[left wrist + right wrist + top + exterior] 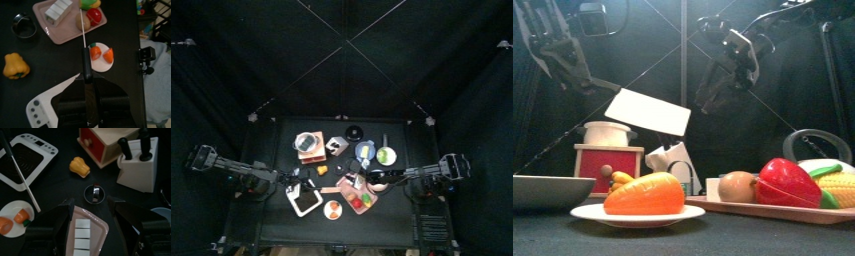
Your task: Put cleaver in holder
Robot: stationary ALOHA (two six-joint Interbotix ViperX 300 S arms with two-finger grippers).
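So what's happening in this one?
The left end effector grips the cleaver by its handle and holds it in the air above the table, blade tilted. It is not yet in the white holder. The right end effector hangs open over the pink tray, holding nothing.

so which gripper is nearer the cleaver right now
Left: the left gripper is shut on the cleaver, holding it in the air. The right gripper hangs open, apart from it.
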